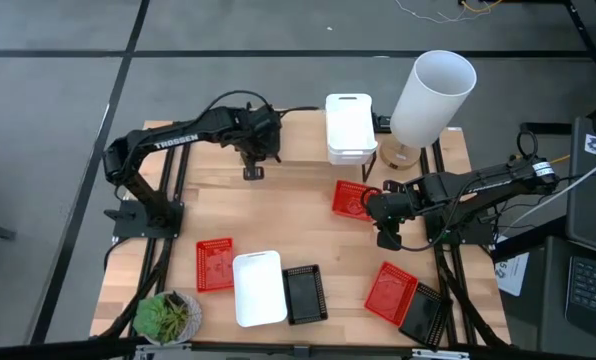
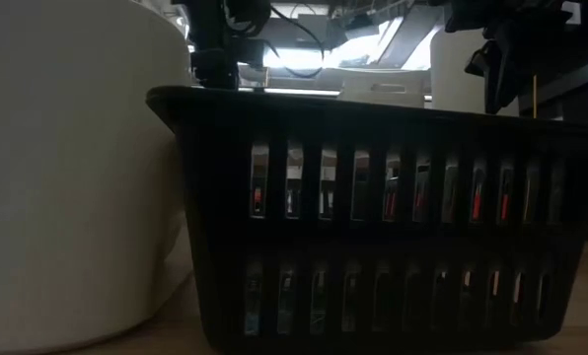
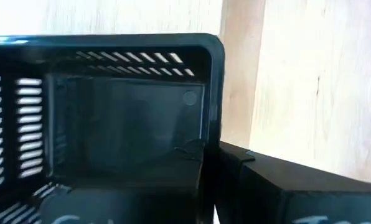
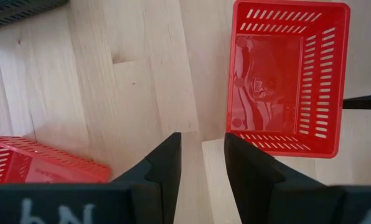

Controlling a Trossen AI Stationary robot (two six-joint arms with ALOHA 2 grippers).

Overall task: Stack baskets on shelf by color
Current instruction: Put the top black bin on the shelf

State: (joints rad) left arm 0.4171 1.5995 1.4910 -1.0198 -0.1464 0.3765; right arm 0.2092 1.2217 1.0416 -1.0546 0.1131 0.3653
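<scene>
Left gripper (image 1: 254, 160) over desk, jaws unclear; right gripper (image 1: 386, 222) beside red basket (image 1: 352, 198), jaws apart.

Three red baskets lie on the desk: one near left (image 1: 215, 264), one right of centre (image 1: 354, 198) and one near right (image 1: 391, 290). Two black baskets show from above, one near centre (image 1: 305, 294) and one at the near right corner (image 1: 425, 315); one of them fills the left wrist view. One white basket (image 1: 258, 288) lies alone near centre, and a white stack (image 1: 349, 127) stands at the far edge; how many it holds cannot be told. There is one white cylinder (image 1: 433, 95), one potted plant (image 1: 166, 316) and two arms, left (image 1: 178, 140) and right (image 1: 478, 185).
</scene>
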